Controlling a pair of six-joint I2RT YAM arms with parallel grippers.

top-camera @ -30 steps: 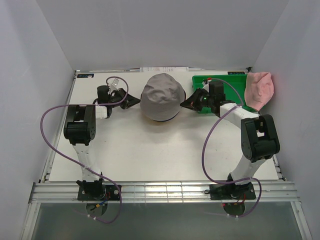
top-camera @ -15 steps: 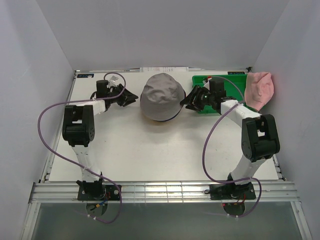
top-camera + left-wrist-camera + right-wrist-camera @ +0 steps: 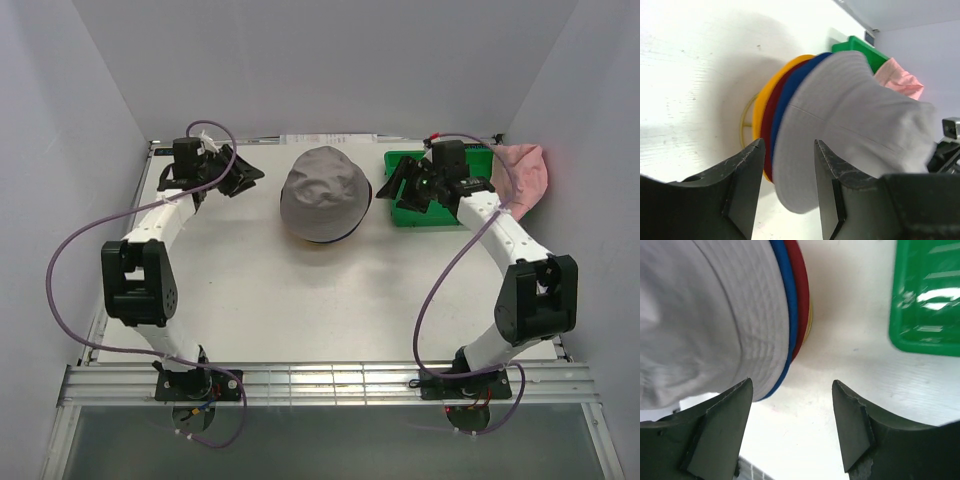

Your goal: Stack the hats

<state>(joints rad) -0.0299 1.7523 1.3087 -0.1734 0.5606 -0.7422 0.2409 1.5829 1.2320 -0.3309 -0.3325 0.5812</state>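
Stack: grey hat (image 3: 325, 195) on top, over the blue hat (image 3: 790, 92), the dark red hat (image 3: 771, 122) and the yellow hat (image 3: 759, 107). Only the rims of the lower three show.
Support: the pile sits on a gold wire stand (image 3: 745, 122), near the middle of the table's (image 3: 300, 300) far edge.
Left gripper (image 3: 250, 178): my jaws stand apart with nothing between them. It sits just beside the grey brim on its left, not touching.
Right gripper (image 3: 386, 190): jaws wide and empty, just off the brim's right side, between the pile and the green bin (image 3: 930, 295).
Left out: pink hat (image 3: 525, 175), at the far right corner of the table beyond the bin, slumped against the wall.
Step in hand: I judge the grey hat is placed and I am clear of it on both sides. Four of five are stacked.
Next move: my right arm is the nearer one. It must swing over or around the bin to the far right corner, pinch the pink brim and lift it clear.
Care: the fabric is limp, so I expect it to fold. It must come down centred over the grey crown, with the left gripper ready to tug the brim level.
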